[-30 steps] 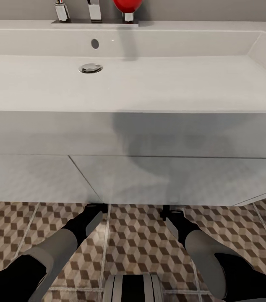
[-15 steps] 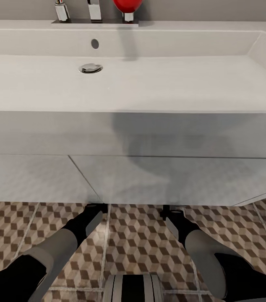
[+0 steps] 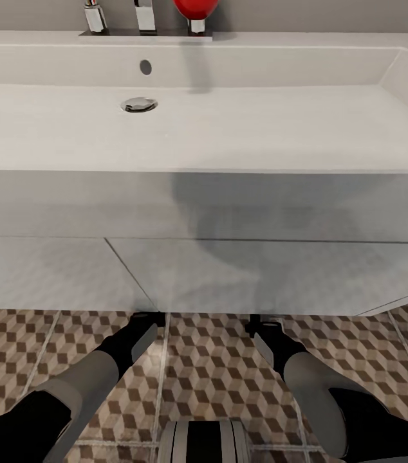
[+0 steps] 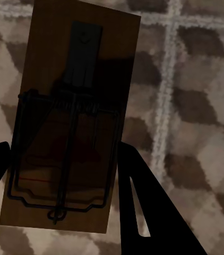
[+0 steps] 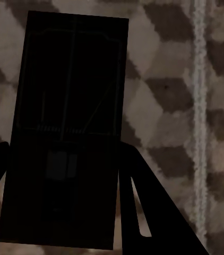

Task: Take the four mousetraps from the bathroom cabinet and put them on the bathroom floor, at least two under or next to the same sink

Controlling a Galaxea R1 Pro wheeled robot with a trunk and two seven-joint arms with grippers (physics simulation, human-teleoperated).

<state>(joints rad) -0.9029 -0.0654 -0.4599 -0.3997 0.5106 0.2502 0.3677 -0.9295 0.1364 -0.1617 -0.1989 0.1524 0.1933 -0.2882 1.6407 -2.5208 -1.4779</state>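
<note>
"Why are both arms reaching in low under the sink (image 3: 204,128)?"

"So the traps land beneath it. The left gripper (image 4: 64,175) has its fingers closed against the edges of a mousetrap (image 4: 69,117), which juts out past the fingertips over the bathroom floor (image 4: 197,106)."

"And the other side?"

"Same. The right gripper (image 5: 64,175) pinches a second mousetrap (image 5: 69,106), dark in the vanity's (image 3: 230,270) shade. I'd guess both get released here; whether they touch the tiles, I can't tell."
</note>
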